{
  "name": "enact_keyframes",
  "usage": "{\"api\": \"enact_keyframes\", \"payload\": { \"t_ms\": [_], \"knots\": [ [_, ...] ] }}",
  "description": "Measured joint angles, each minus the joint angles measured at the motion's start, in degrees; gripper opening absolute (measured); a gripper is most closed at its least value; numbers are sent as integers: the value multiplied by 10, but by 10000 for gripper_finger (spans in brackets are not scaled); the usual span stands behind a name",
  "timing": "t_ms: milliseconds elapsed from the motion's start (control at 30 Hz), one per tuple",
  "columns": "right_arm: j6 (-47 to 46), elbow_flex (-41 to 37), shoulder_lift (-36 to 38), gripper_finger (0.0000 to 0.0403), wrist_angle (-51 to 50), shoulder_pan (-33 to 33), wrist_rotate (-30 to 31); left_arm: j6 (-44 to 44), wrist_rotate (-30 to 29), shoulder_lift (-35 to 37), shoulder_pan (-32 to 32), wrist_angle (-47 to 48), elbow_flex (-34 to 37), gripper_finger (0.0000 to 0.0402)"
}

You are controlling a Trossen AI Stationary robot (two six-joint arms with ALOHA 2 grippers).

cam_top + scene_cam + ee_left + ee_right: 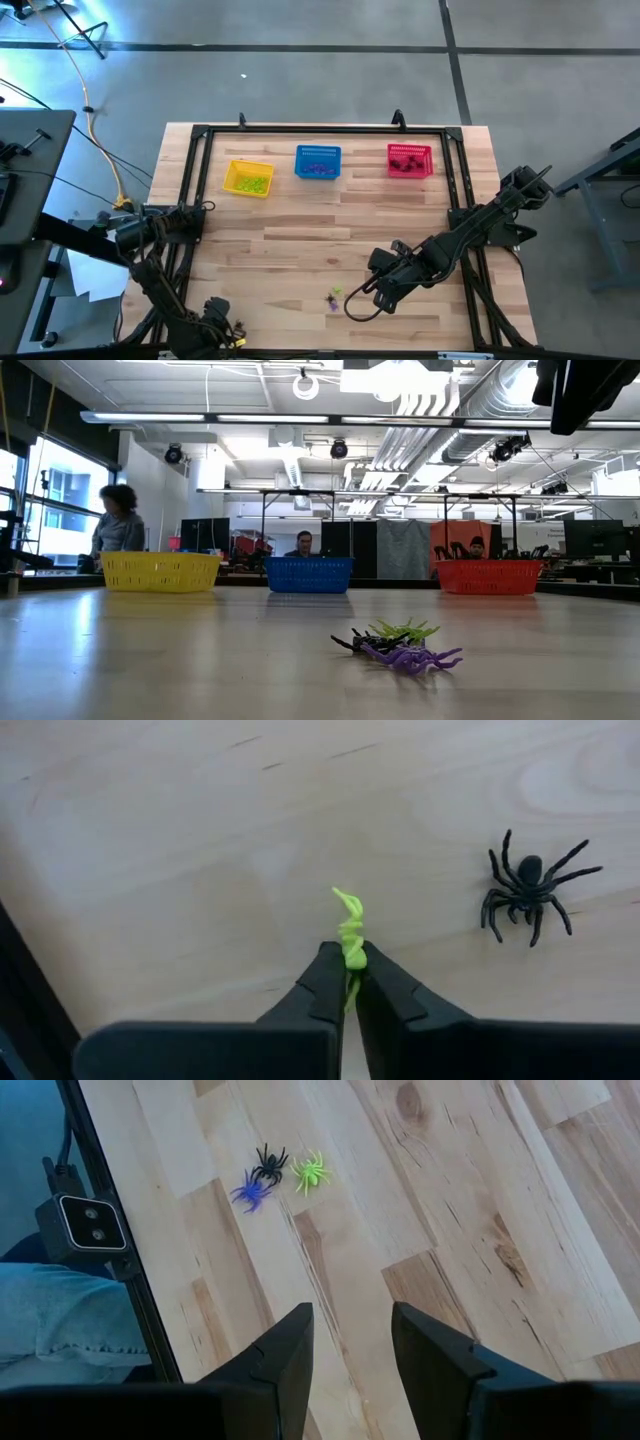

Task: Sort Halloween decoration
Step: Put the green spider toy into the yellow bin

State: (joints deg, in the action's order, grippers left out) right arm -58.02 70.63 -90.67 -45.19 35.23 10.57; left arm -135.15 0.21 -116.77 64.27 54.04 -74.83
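The left jaws [348, 982] are clamped on a small yellow-green plastic spider trinket [350, 932], above the pale wooden table [200, 840], with a black plastic spider [530, 890] lying nearby. The right jaws [350, 1345] stand open and empty over the table's near middle, with a black [269, 1160], a purple [249, 1190] and a yellow-green spider [310, 1172] clustered together beyond them. Yellow [248, 178], blue [318, 161] and red mesh baskets [410, 160] line the far edge, each with trinkets inside.

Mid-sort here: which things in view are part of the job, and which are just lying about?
Job: yellow-green spider pinched in left gripper; black spider beside it; three-spider pile near right gripper; yellow basket; blue basket; red basket.
Lying about: floor cable; papers; person behind.
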Motion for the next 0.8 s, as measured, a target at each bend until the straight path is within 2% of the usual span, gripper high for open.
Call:
{"api": "enact_keyframes", "payload": {
  "t_ms": [200, 333, 467, 700, 800],
  "knots": [
    [0, 0, 0, 133, 0, 0, 0, 7, -7, -3, -5, 12, -12, 3],
    [0, 0, 0, 133, 0, 0, 0, 12, -27, -8, -6, 47, -49, 1],
    [0, 0, 0, 133, 0, 0, 0, 19, -51, -10, -14, 131, -110, 0],
    [0, 0, 0, 133, 0, 0, 0, 49, -90, -8, -29, 347, -241, 0],
    [0, 0, 0, 133, 0, 0, 0, 93, -109, 2, -48, 354, -260, 0]
  ]
}}
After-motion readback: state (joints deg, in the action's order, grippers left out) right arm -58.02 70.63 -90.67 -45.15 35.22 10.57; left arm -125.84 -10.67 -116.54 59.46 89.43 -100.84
